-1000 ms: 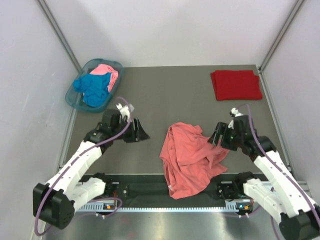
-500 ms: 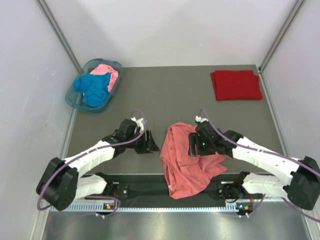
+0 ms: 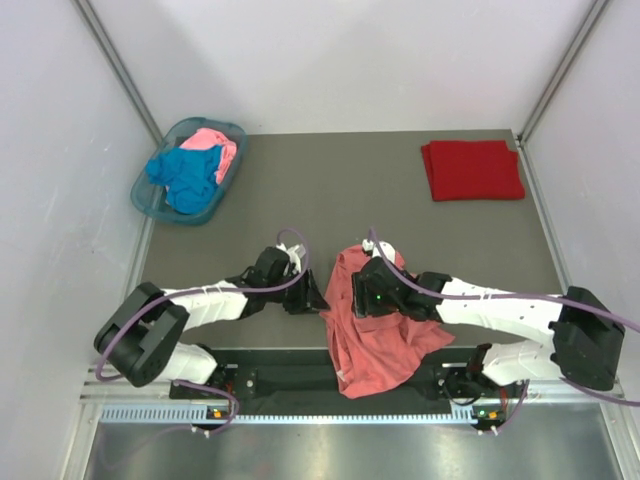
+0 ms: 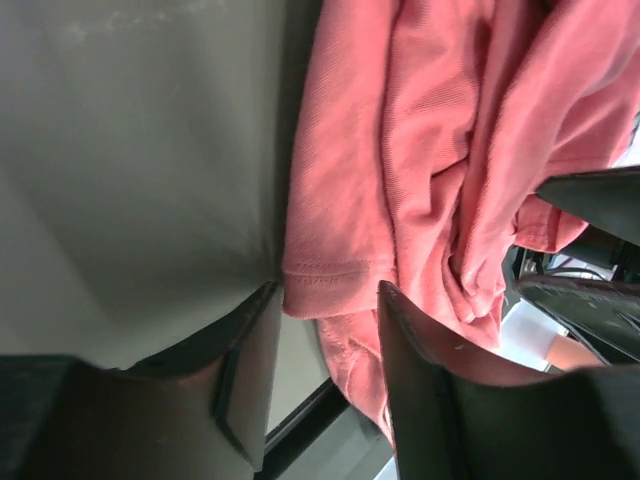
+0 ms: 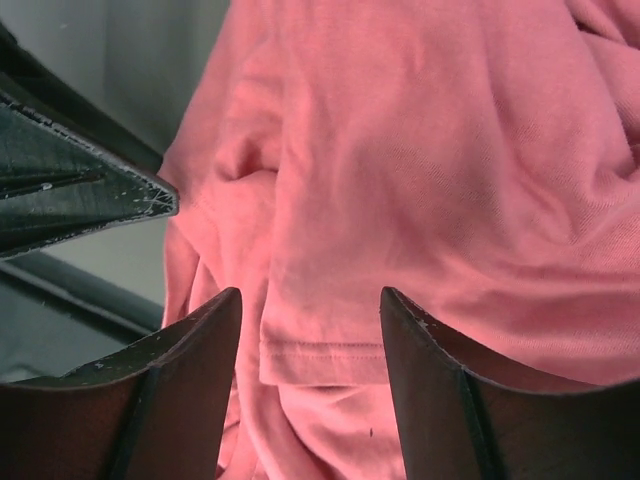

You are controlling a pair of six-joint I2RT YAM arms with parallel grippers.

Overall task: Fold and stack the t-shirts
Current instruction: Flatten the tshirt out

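Shows the salmon-coral shirt (image 3: pixel 385 345) crumpled at the near middle of the worktop (image 3: pixel 330 190), reaching over the dark strip at the near edge between the 2 arm bases. Puts the left end effector (image 3: pixel 312 298) low at the shirt's left border and the right end effector (image 3: pixel 362 300) over the cloth just beside it, both arms stretched inward toward each other. From the left wrist, finds the left end effector (image 4: pixel 325 295) spread, with a stitched hem of the salmon-coral shirt (image 4: pixel 400 150) lying between its 2 fingers (image 4: pixel 250 370) and not pinched, bare worktop to the left of the hem and bunched folds to the right. From the right wrist, finds the right end effector (image 5: pixel 310 295) spread as well, hanging over wrinkled cloth of the salmon-coral shirt (image 5: pixel 450 150) with another stitched hem between its fingers (image 5: pixel 190 370) and nothing clamped; cannot tell whether the tips touch the fabric. Catches a dark finger of the left end effector at the left edge of that same view, close to the cloth. Leaves the dark red shirt (image 3: pixel 472 170) folded flat at the far right corner of the worktop, well apart from both arms. Keeps the blue shirt (image 3: pixel 185 178) and the pink shirt (image 3: pixel 215 143) heaped together inside the basket (image 3: pixel 140 195) at the far left corner.
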